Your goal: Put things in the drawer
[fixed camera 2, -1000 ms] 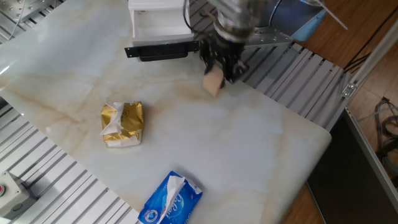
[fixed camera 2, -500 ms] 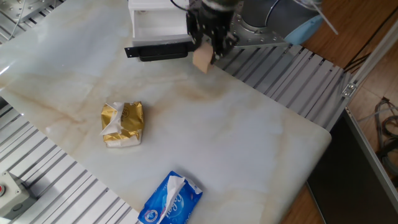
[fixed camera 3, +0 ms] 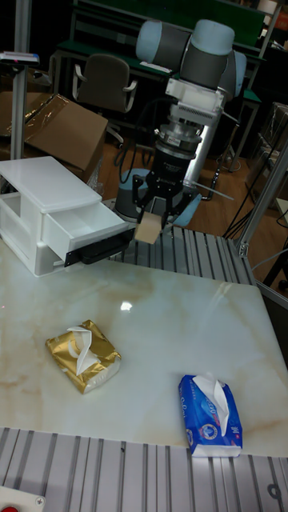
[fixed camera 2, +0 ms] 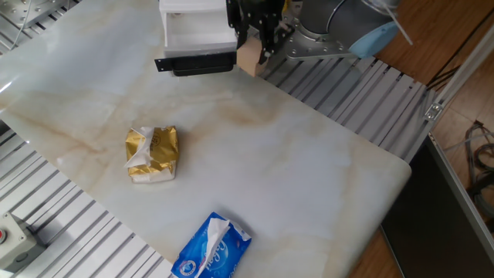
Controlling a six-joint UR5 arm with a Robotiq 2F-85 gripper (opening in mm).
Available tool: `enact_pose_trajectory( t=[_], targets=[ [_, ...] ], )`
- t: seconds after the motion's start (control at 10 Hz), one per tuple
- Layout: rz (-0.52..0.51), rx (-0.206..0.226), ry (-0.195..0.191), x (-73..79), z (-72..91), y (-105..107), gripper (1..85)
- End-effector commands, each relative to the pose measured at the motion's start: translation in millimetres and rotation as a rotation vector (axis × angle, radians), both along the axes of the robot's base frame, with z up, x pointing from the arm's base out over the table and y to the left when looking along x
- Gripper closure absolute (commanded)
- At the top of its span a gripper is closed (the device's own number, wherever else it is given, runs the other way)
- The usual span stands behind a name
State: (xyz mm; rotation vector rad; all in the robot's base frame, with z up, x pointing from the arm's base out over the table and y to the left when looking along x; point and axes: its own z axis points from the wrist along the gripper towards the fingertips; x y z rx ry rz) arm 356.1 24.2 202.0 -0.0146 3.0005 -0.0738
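A small pale tan wooden cube [fixed camera 2: 248, 58] [fixed camera 3: 147, 227] hangs in the air, with my gripper [fixed camera 2: 252, 46] [fixed camera 3: 154, 214] shut on it. It sits just right of the pulled-out drawer [fixed camera 2: 197, 37] [fixed camera 3: 90, 232] of the white drawer unit [fixed camera 3: 40, 204], level with the drawer's black front trim [fixed camera 2: 194, 62]. The cube is outside the drawer, beside its front right corner.
A gold foil packet [fixed camera 2: 152, 153] [fixed camera 3: 83, 355] lies on the marble table [fixed camera 2: 293, 170] at the left middle. A blue-and-white tissue pack [fixed camera 2: 211, 248] [fixed camera 3: 210, 415] lies near the front edge. Grey slatted metal rails [fixed camera 2: 363, 85] border the table.
My gripper has risen off the table with the cube and moved left toward the open drawer.
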Motion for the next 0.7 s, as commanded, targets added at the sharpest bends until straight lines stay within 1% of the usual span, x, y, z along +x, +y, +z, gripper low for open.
enact_pose_trajectory(
  t=[0.0, 0.3, 0.6],
  targets=[
    [0.002, 0.022, -0.008, -2.8, 11.0, 2.1, 84.7],
    [0.001, 0.010, -0.006, -4.2, 21.4, 4.3, 84.7],
    [0.009, -0.008, -0.012, -7.7, 28.1, 1.3, 84.7]
  ],
)
